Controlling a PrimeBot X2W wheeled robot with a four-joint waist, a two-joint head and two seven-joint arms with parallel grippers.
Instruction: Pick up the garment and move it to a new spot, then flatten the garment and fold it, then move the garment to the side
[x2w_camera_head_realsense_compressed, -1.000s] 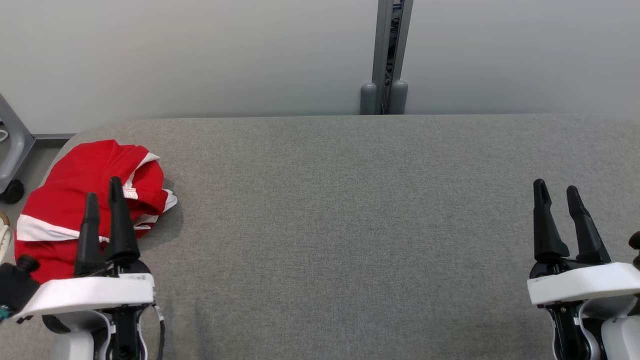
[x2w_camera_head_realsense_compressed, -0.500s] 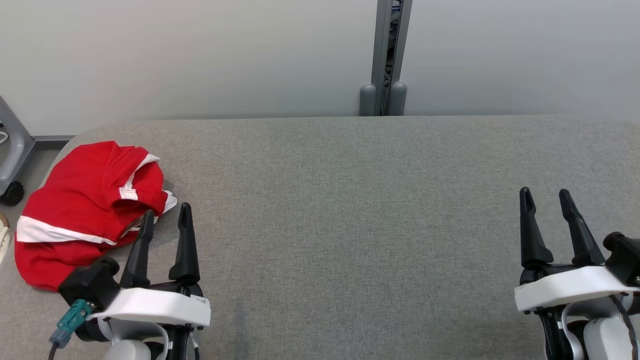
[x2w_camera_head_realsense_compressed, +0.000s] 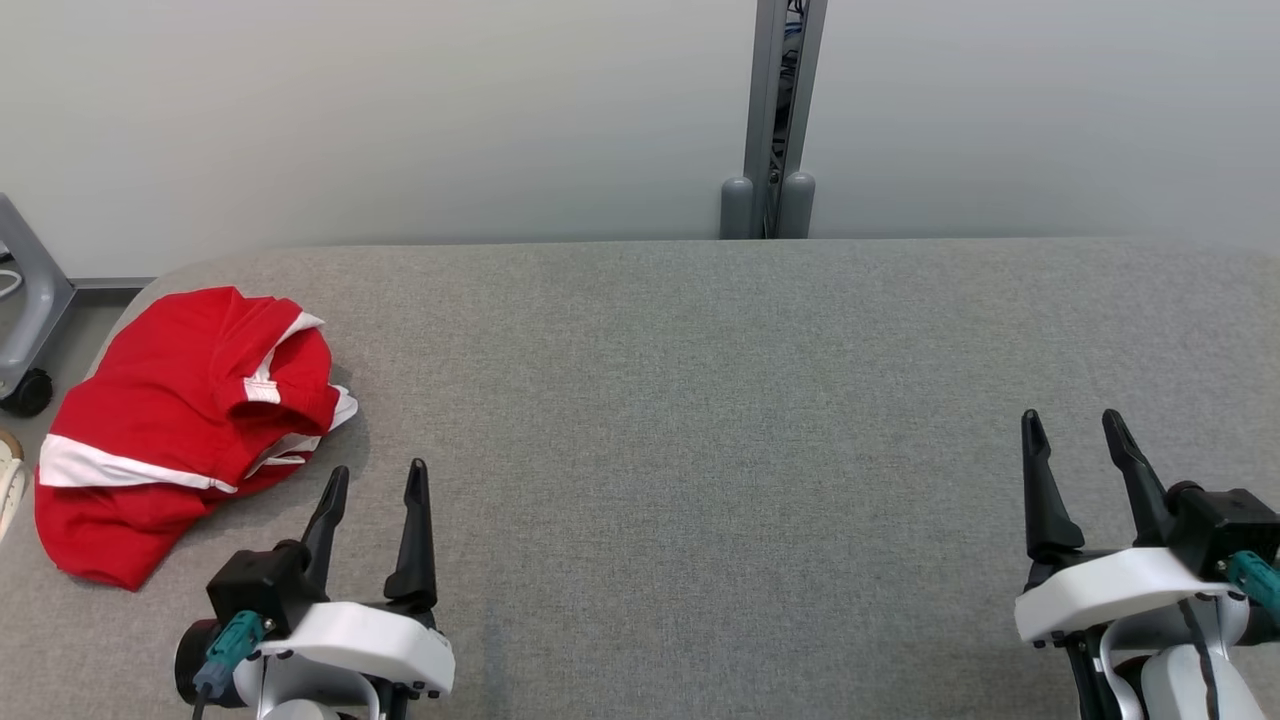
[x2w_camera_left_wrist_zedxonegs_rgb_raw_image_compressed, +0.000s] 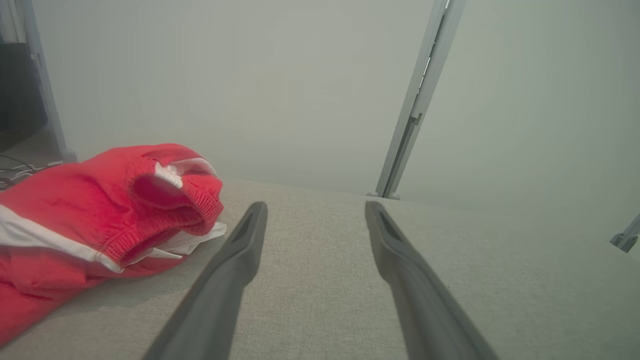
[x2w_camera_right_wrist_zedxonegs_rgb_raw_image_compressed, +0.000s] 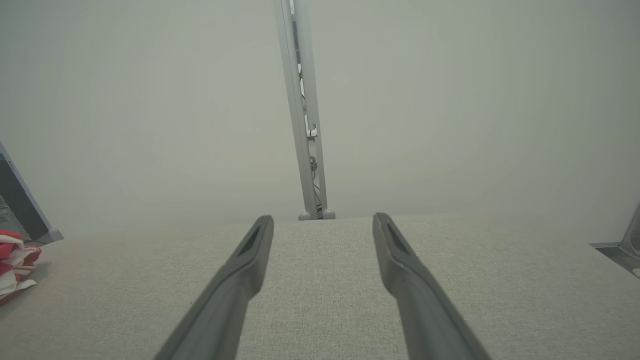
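Observation:
A red garment (x2w_camera_head_realsense_compressed: 170, 420) with white stripes lies folded and bunched at the far left end of the grey padded table (x2w_camera_head_realsense_compressed: 700, 420). The same garment (x2w_camera_left_wrist_zedxonegs_rgb_raw_image_compressed: 95, 220) rests left of my fingers in the left wrist view, and its edge (x2w_camera_right_wrist_zedxonegs_rgb_raw_image_compressed: 15, 270) shows at the far left of the right wrist view. My left gripper (x2w_camera_head_realsense_compressed: 378, 478) is open and empty, just right of and nearer than the garment, apart from it. My right gripper (x2w_camera_head_realsense_compressed: 1070, 425) stands open and empty at the lower right over bare table.
A grey metal post (x2w_camera_head_realsense_compressed: 772, 110) rises behind the table's back edge against a pale wall. At the far left, past the table's rounded corner, stand a grey frame leg with a black caster (x2w_camera_head_realsense_compressed: 25, 390) and something pale (x2w_camera_head_realsense_compressed: 8, 480) on the floor.
My left gripper has drawn back from over the garment, moving right and toward me, and now stands beside it. The right gripper has lowered slightly. The garment stayed put.

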